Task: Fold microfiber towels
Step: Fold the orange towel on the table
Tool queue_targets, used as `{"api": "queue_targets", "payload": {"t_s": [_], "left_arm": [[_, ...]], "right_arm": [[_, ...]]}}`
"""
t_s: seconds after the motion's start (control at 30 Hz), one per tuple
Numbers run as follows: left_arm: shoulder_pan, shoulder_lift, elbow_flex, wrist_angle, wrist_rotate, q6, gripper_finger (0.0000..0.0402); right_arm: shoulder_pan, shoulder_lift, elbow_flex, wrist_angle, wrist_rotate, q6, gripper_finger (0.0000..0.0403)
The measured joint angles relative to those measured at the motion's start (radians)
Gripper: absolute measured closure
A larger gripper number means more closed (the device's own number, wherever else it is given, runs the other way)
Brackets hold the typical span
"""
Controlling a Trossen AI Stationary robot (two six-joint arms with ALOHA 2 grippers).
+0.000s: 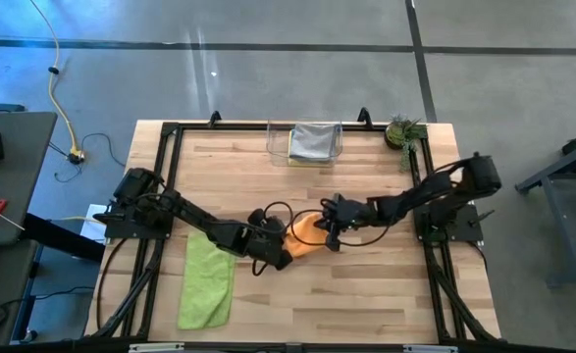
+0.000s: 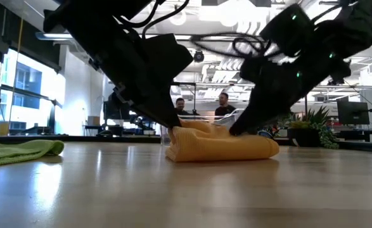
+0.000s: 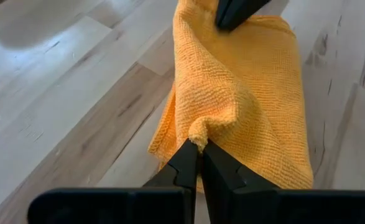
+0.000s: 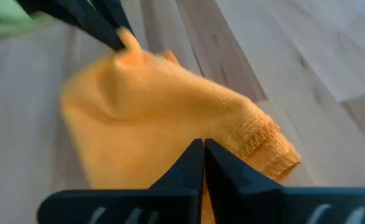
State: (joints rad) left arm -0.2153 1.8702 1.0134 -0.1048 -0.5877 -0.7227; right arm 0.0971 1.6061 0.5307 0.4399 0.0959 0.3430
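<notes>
I see an open-plan lab or office: polished concrete floor (image 1: 268, 59), ceiling light strips (image 2: 249, 12), monitors (image 2: 353, 113), two people (image 2: 201, 106) behind my wooden tabletop (image 1: 366, 284).

orange towel (image 1: 305, 231) bunched mid-table; lime towel (image 1: 207, 281) flat, front-left.

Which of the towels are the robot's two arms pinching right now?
The orange towel at mid-table, pinched at opposite ends. The lime green towel lies untouched by the left edge; the grey towel sits in the clear bin.
</notes>
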Motion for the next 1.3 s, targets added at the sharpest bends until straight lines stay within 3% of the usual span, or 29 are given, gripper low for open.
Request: {"api": "queue_targets", "payload": {"t_s": [0.27, 0.43, 0.57, 0.73, 0.8, 0.9, 1.07, 1.17, 1.3], "left_arm": [[-0.005, -0.011, 0.000, -0.081, -0.023, 0.002, 0.0383], [-0.018, -0.065, -0.001, -0.234, 0.028, -0.012, 0.0330], [-0.036, -0.122, -0.001, -0.262, 0.015, 0.003, 0.0282], [-0.036, -0.122, -0.044, 0.058, 0.069, 0.214, 0.0268], [-0.023, -0.100, -0.079, 0.259, 0.125, 0.294, 0.0283], [0.002, -0.085, -0.151, 0.433, 0.139, 0.385, 0.0320], [0.065, -0.083, -0.288, 0.664, 0.201, 0.402, 0.0389], [0.093, -0.083, -0.354, 0.801, 0.217, 0.402, 0.0394], [0.122, -0.070, -0.374, 0.832, 0.240, 0.390, 0.0396]], "right_arm": [[-0.018, 0.077, 0.010, -0.017, 0.036, 0.019, 0.0402], [-0.018, 0.074, 0.010, -0.017, 0.048, 0.014, 0.0402], [-0.018, 0.074, 0.010, -0.017, 0.049, 0.010, 0.0402], [-0.018, 0.074, 0.009, -0.010, 0.049, -0.009, 0.0403], [-0.018, 0.074, 0.009, -0.010, 0.049, -0.012, 0.0403], [-0.017, 0.074, 0.009, -0.007, 0.049, -0.035, 0.0403], [-0.017, 0.074, 0.009, 0.012, 0.049, -0.038, 0.0403], [-0.017, 0.074, 0.009, 0.018, 0.049, -0.041, 0.0403], [-0.017, 0.074, 0.009, 0.036, 0.049, -0.042, 0.0403]]}}
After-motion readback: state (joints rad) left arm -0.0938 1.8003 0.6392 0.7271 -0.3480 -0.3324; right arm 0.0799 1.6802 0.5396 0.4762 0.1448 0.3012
